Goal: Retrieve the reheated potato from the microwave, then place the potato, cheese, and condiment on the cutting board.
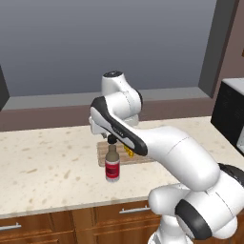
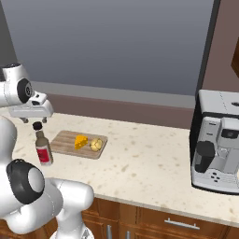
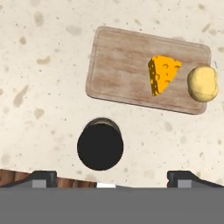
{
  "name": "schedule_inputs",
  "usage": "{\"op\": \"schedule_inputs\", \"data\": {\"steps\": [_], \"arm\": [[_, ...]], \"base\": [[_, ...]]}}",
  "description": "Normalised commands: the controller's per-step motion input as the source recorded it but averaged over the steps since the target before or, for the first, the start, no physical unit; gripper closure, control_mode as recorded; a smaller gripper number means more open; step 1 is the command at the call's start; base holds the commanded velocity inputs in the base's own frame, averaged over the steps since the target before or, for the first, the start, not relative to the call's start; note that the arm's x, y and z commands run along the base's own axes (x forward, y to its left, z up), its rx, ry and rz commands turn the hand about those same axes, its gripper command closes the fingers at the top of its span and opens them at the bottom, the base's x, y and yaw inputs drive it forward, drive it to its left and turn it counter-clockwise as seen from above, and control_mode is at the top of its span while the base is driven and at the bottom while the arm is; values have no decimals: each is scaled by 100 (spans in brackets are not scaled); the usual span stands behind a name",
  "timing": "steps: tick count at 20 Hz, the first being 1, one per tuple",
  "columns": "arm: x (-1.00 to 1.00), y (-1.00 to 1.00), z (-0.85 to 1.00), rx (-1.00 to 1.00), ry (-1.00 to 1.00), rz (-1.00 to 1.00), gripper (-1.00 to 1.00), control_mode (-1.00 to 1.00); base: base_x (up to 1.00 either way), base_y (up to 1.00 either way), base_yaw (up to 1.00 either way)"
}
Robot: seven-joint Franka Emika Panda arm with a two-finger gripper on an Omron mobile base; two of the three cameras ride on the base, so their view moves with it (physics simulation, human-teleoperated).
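Note:
The condiment bottle (image 1: 112, 164) with its black cap and red label stands upright on the counter, just in front of the cutting board (image 1: 106, 153). My gripper (image 1: 112, 137) hangs open directly above its cap, not touching it. From the hand view I look straight down on the black cap (image 3: 100, 146), which sits between my spread fingertips (image 3: 43, 177). On the wooden board (image 3: 127, 70) lie the cheese wedge (image 3: 162, 73) and, at its right end, the potato (image 3: 203, 83). The right base view shows the bottle (image 2: 43, 150), the board (image 2: 65, 140), the cheese (image 2: 81, 141), the potato (image 2: 96, 144) and my gripper (image 2: 35, 122). The microwave is out of view.
A grey and black coffee machine (image 2: 219, 149) stands on the counter far to the right, its dark side also at the right edge of the left base view (image 1: 231, 112). Bare speckled counter (image 2: 149, 158) lies between it and the board. Wooden drawers run below the front edge.

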Motion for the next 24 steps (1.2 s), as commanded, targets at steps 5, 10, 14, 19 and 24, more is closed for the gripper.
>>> {"op": "schedule_inputs", "data": {"steps": [5, 10, 14, 19, 24], "arm": [[5, 10, -15, 0, 6, 0, -100, -100], [12, 8, -14, 0, 5, 0, -100, -100], [6, 0, -5, 0, 2, 0, -100, -100], [-8, 0, -3, 0, 0, 0, -100, -100], [-6, -2, -15, 0, 0, 0, -100, -100]], "base": [[0, 0, 0], [0, 0, 0], [0, 0, 0], [0, 0, 0], [0, 0, 0]]}}
